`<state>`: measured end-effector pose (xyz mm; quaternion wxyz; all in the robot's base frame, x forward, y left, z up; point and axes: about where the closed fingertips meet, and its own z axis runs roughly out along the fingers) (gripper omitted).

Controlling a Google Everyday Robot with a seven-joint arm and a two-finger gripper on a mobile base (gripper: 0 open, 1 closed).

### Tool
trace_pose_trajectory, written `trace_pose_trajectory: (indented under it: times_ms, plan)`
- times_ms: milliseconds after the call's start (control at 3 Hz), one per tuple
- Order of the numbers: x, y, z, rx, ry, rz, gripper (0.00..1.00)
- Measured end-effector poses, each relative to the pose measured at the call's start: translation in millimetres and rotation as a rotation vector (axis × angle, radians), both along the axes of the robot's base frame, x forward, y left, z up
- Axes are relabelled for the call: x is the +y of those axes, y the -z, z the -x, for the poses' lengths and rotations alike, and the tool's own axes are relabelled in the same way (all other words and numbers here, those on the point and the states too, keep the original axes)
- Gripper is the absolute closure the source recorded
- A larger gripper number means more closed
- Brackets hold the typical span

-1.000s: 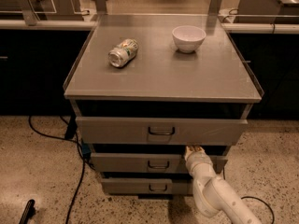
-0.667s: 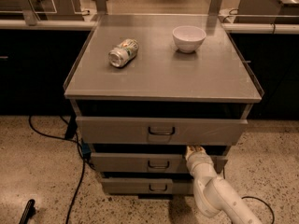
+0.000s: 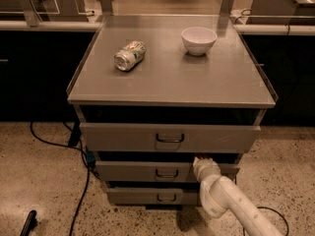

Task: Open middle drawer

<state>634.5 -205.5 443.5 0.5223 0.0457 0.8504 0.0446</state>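
Note:
The grey cabinet has three drawer fronts stacked under its top. The middle drawer [image 3: 142,171] is the medium-sized front with a small dark pull handle [image 3: 167,173]. It stands slightly out from the cabinet. My gripper [image 3: 201,161] sits at the top edge of the middle drawer front, just right of the handle, with its tip in the dark gap under the top drawer. The white arm [image 3: 231,203] comes up from the lower right.
The tall top drawer [image 3: 123,137] juts out above the middle one, and the short bottom drawer [image 3: 138,195] sits below it. A crushed can [image 3: 129,55] and a white bowl [image 3: 199,40] lie on the cabinet top [image 3: 167,82]. Black cables [image 3: 78,181] run on the floor at left.

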Motion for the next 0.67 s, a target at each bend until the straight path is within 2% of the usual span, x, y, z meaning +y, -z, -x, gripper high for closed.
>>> trace_pose_trajectory:
  times_ms: [333, 667]
  plan:
    - [-0.2, 6.5, -4.7, 0.027, 0.009, 0.001, 1.00]
    - [-13.2, 12.2, 0.5, 0.078, 0.025, 0.034, 1.00]
